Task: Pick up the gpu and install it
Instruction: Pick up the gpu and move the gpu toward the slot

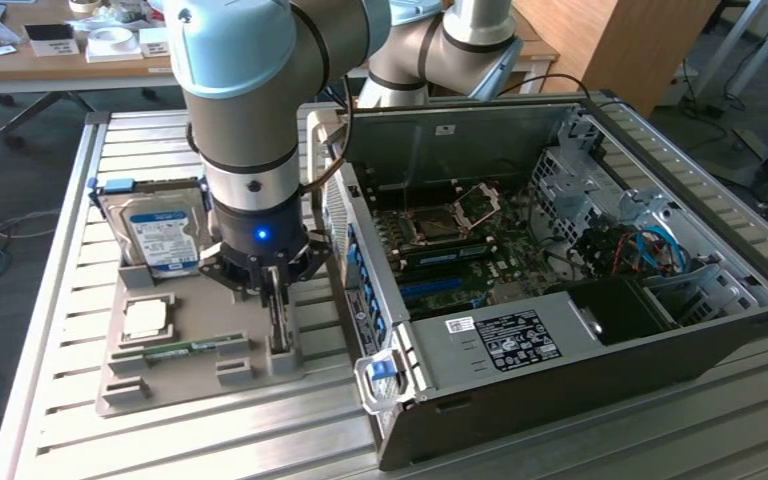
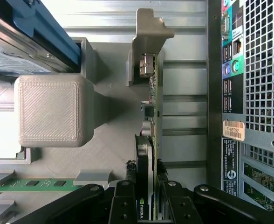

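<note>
The jaws are clenched on the gpu, one finger on each face of the card. The gpu stands on edge in a slot of the grey holder. One end of the card sits against an upright post of that holder. Judged from both views, the card is seated in the slot and not yet lifted clear.

Step in hand: the pick-up. To do it well:
- Keep the grip square to the card, with both fingers flat on its faces.
- Draw the card straight up along the slot. Any tilt is likely to bind it against the post or the slot walls.
- Hold firmly, but do not crush the parts on the board.

How far along the card the grip sits cannot be told.

A memory stick and a square chip lie near the gpu in the holder. Beyond them stands a hard drive. The holder rests on the bench, just beside the open case. The motherboard inside the case is exposed.
</note>
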`<state>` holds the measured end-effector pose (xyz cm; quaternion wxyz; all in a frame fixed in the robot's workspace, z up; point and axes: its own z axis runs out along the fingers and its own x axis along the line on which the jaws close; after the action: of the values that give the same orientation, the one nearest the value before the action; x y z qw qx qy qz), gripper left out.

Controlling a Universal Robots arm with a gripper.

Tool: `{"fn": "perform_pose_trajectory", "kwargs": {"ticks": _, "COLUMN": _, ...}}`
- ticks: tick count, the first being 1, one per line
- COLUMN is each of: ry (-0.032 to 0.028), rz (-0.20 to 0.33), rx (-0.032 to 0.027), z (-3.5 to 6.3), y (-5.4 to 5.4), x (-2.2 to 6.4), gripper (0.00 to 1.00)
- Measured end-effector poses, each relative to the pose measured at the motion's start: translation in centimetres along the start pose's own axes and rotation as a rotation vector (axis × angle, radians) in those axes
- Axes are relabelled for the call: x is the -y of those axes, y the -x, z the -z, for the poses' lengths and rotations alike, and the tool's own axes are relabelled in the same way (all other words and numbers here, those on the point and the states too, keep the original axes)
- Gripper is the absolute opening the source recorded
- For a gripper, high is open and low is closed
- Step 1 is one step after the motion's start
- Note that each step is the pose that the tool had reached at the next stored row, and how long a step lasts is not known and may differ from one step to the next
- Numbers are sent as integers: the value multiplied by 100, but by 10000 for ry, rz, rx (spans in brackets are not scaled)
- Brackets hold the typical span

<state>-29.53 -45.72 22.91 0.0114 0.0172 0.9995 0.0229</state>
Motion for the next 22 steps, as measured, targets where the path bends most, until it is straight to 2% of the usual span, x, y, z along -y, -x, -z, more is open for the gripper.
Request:
{"fn": "perform_pose_trajectory", "kwargs": {"ticks": 3, "ry": 3, "rz": 0, "rx": 3, "z": 13, "y": 1, "x": -1, "gripper": 27}}
{"fn": "perform_pose_trajectory", "kwargs": {"ticks": 9, "ry": 0, "rz": 0, "rx": 0, "z": 121, "y": 3, "x": -6, "gripper": 27}}
{"fn": "perform_pose_trajectory", "kwargs": {"ticks": 12, "ry": 0, "rz": 0, "rx": 0, "z": 225, "y": 5, "x": -10, "gripper": 27}}
{"fn": "perform_pose_trajectory", "kwargs": {"ticks": 17, "ry": 8, "rz": 1, "rx": 5, "z": 334, "y": 7, "x": -15, "gripper": 27}}
{"fn": "perform_pose_trajectory", "kwargs": {"ticks": 22, "ry": 40, "rz": 0, "rx": 9, "z": 466, "y": 10, "x": -22, "gripper": 27}}
